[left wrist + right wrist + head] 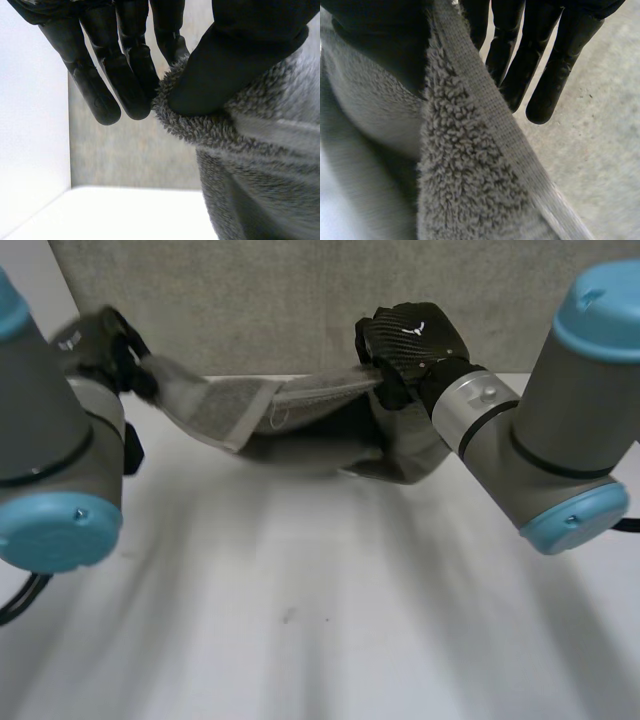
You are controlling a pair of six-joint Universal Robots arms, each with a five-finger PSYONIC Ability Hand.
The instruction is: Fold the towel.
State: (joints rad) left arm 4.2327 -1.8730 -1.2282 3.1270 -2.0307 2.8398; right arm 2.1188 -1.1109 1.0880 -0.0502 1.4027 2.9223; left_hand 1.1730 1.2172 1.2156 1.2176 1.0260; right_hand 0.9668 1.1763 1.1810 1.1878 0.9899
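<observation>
A grey terry towel (235, 408) hangs stretched between my two hands above the far part of the white table (300, 610), sagging in the middle. My left hand (100, 350) holds its left end; in the left wrist view the thumb (235, 60) pinches the fluffy towel edge (250, 165) against the fingers (105, 80). At the towel's right end is my right hand (412, 345). In the right wrist view the towel's hemmed edge (470, 165) runs between the thumb and the straight fingers (545, 75), gripped there.
A grey panel (260, 300) stands upright behind the table's far edge, close behind the towel and both hands. The near and middle table surface lies bare below my arms.
</observation>
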